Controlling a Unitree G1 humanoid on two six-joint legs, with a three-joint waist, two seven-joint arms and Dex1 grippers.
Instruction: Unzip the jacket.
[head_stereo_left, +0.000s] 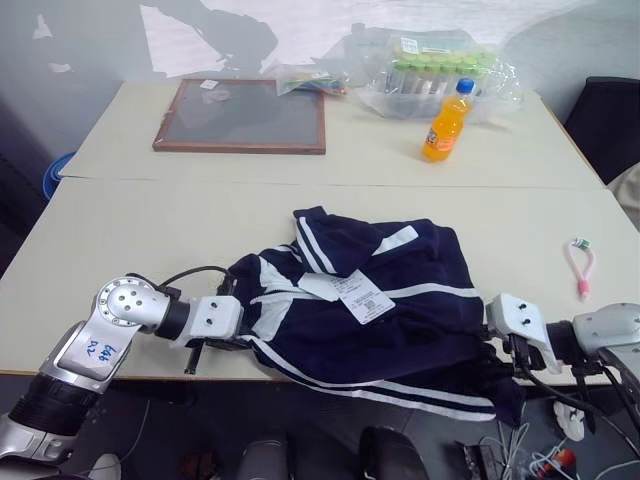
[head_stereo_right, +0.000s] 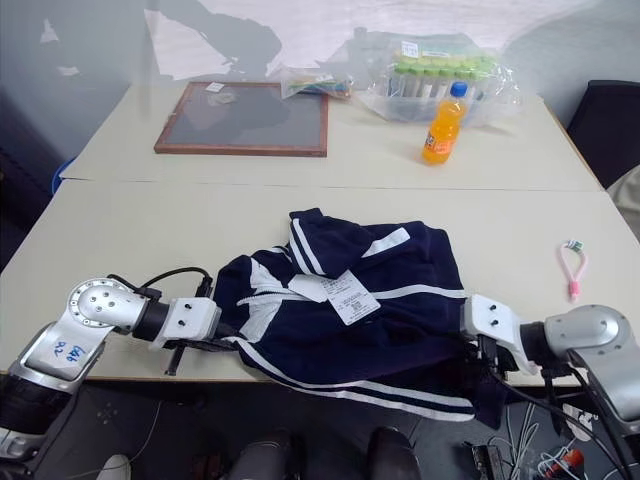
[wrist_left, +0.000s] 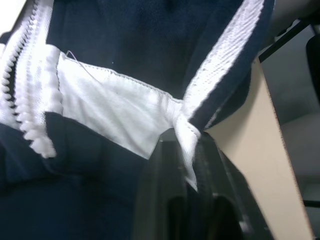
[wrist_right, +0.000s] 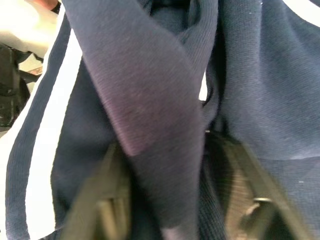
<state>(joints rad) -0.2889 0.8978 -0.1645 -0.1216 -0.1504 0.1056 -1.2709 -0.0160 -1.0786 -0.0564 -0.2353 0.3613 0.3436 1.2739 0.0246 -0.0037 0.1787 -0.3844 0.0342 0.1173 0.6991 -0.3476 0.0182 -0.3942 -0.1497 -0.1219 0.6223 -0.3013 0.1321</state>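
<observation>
On the pale tabletop (head_stereo_left: 120, 220) the jacket (head_stereo_left: 400, 320) lies crumpled at the near edge — left gripper (wrist_left: 192, 165) jaws clenched on its white stripe, right gripper (wrist_right: 170, 200) jaws released around a navy fold.

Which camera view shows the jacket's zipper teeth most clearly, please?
The left wrist view: the white zipper teeth run large along the jacket. The eye views show the whole crumpled jacket; the right wrist view shows navy fabric and a white stripe.

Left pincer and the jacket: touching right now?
Touching. In the left wrist view, the jacket's white stripe drapes down between the left pincer's dark fingers, lying against them at the table edge.
</observation>
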